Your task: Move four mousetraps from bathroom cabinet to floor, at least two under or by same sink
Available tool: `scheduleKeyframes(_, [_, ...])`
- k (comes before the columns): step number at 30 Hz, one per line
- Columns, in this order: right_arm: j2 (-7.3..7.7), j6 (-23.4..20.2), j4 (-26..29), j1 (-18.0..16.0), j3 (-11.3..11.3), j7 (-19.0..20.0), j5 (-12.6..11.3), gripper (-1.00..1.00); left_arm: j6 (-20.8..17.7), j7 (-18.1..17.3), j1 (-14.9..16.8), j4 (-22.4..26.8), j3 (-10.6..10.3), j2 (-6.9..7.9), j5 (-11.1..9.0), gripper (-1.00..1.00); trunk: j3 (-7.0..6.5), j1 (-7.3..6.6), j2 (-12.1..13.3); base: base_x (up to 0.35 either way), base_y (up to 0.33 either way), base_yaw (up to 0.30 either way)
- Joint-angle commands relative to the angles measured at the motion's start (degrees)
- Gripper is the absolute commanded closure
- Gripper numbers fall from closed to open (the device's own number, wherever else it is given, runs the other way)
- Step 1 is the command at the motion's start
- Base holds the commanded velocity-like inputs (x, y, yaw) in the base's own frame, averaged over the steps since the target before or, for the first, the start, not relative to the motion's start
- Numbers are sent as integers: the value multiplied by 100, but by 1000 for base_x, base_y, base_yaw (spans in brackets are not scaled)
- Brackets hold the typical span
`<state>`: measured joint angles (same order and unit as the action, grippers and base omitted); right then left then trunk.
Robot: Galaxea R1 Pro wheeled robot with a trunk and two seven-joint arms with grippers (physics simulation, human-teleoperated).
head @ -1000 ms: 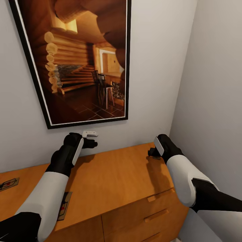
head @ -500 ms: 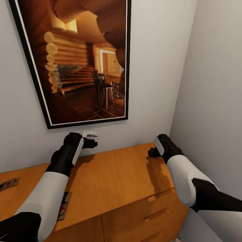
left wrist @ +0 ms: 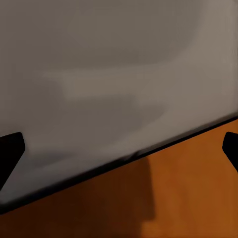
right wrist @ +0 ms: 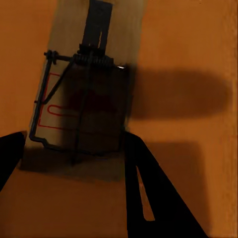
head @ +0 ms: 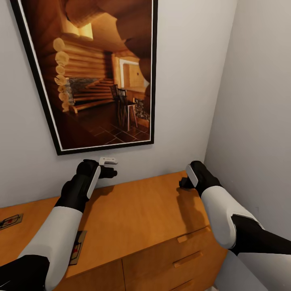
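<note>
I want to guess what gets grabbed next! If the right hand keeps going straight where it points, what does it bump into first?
Most likely a mousetrap lying flat on the orange cabinet top. The right hand points down at it with a finger on each side, though how close it is remains hard to judge.

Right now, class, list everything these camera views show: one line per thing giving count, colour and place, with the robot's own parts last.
Cabinet: one, orange-brown wood, flat top with bar-handled drawers, against the wall in the corner.
Mousetraps: three seen, tan boards with dark wire. One at the cabinet top's far left edge; one partly hidden by the left forearm; one lying under the right gripper.
Framed picture: one, black frame, log-cabin interior, on the wall above the cabinet.
Walls: pale grey, meeting in a corner at right.
Left gripper: black with a white piece, above the cabinet's rear edge near the wall, open.
Right gripper: black, low over the cabinet top's right end, open around a mousetrap.
</note>
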<state>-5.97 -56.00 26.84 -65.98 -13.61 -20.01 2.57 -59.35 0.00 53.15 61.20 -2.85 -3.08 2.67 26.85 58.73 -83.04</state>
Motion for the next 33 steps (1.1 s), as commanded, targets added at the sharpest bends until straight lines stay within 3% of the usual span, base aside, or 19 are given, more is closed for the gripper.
scheduleKeyframes(1, [-5,-31,79,-3,-46,-41,13,100,-24,0,7,5,-5,0,25,-100,8,0,-3,0,0,0])
scheduleKeyframes(2, [-4,-61,209,-3,-46,-75,17,100,-24,0,5,5,-6,0,28,-100,8,0,-3,0,0,0])
scheduleKeyframes(3, [7,-400,2069,-3,-37,-204,33,100,-24,0,4,14,-10,-4,35,-100,8,0,-3,0,0,0])
scheduleKeyframes(5, [7,-400,2309,-3,-33,-204,33,100,-24,0,3,14,-12,-9,34,-100,8,0,-3,0,0,0])
scheduleKeyframes(16, [-4,-400,2868,-3,-16,-205,41,100,-24,0,5,14,-13,-17,32,-100,8,0,-3,0,0,0])
scheduleKeyframes(33, [6,-400,2922,-3,-12,-200,12,100,-27,0,4,14,-14,-17,33,-100,8,0,-3,0,0,0])
